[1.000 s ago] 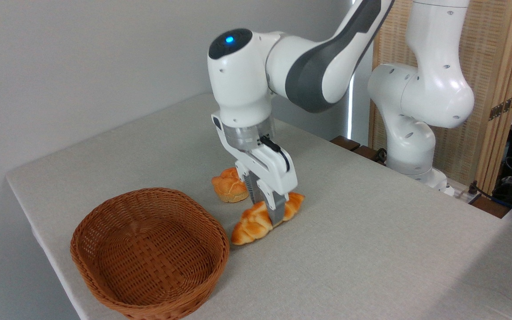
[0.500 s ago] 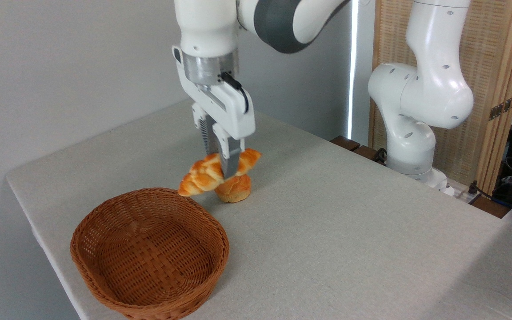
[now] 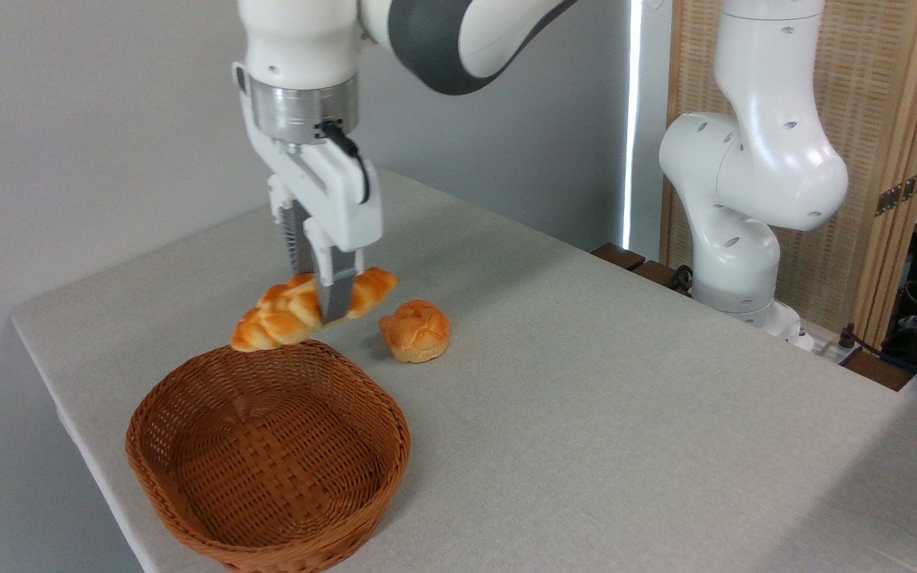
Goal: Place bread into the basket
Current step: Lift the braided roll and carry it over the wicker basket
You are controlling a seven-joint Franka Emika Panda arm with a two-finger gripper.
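Above the basket (image 3: 267,458) far rim: gripper (image 3: 323,298) clamped across bread (image 3: 283,314) midsection, loaf airborne, tilted left-end-down, apparently clear of wicker. Right of it, on table (image 3: 586,414): bun (image 3: 415,329).

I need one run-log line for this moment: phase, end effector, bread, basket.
phase: carry | end effector: shut on bread | bread: lifted, above far rim of basket | basket: empty, on table | bun: on table

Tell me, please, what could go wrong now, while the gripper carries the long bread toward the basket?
The gripper pinches the bread right of its middle, so the drooping left end might twist free. That low end hangs close above the basket rim and could catch it. Released here, it may land outside, by the bun.
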